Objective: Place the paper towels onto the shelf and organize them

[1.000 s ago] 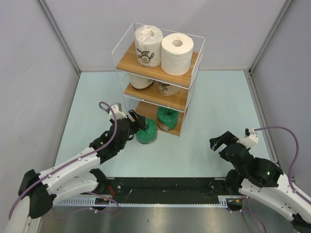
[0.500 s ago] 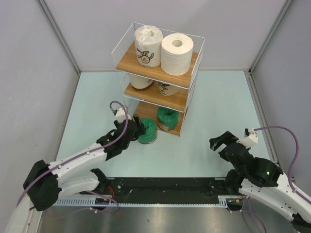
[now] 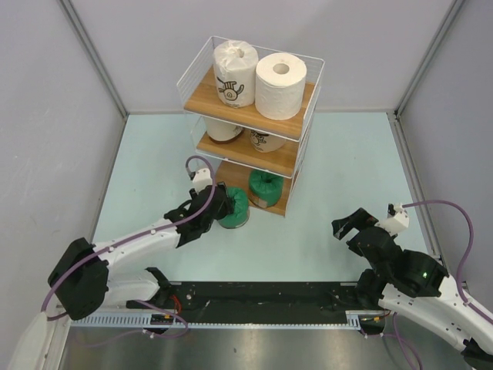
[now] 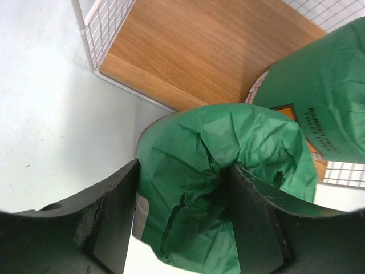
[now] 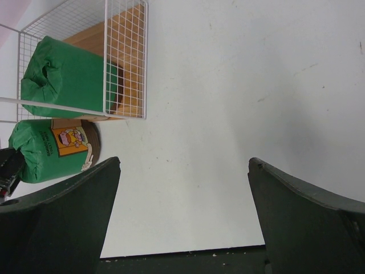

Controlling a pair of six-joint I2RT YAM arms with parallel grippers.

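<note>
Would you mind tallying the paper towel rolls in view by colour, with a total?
Plain white roll: 1
White wrapped roll with dark logo: 1
Beige wrapped rolls: 2
Green wrapped rolls: 2
Total: 6

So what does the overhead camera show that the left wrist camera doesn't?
Only overhead: the whole three-tier white wire shelf, a plain white paper roll and a white logo-printed roll on its top board, two beige rolls on the middle board, and the open right gripper.
Only the wrist: the crumpled top of the first dark green wrapped roll, and small print on the second dark green roll.
Both: the left gripper closing on that roll, and the second roll on the brown wooden bottom board.
</note>
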